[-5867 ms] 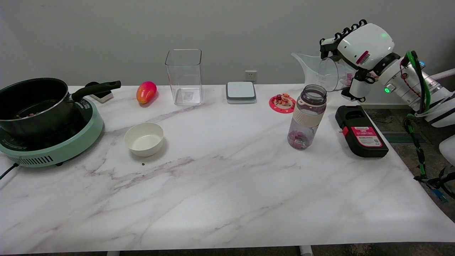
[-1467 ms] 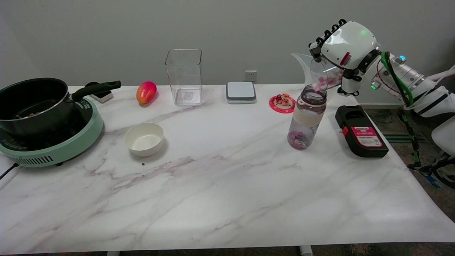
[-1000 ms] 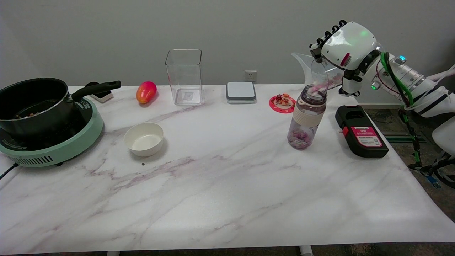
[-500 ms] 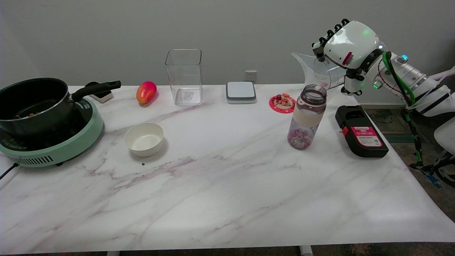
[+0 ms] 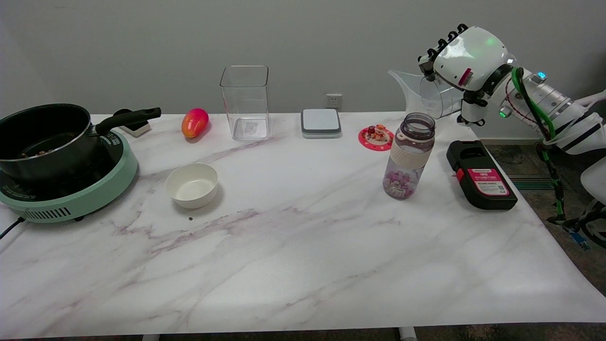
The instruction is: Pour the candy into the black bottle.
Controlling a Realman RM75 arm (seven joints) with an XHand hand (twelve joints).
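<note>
Now that last candy has dropped, cup (image 5: 435, 97) in right hand (image 5: 466, 59) looks empty; moments ago pink pieces were at its lip. Hand grasps cup, tilted on its side, raised slightly above and behind bottle (image 5: 409, 154), no contact. Candy (image 5: 399, 183) pile in bottle base taller than before. Judgement: pour essentially complete; remaining step likely righting cup, setting down.

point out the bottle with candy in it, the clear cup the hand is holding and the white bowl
bottle (image 5: 410, 154), head view, on its pale sleeve band
clear cup (image 5: 438, 98), head view, on its see-through wall left of the hand
white bowl (image 5: 191, 195), head view, on its front outer wall
</note>
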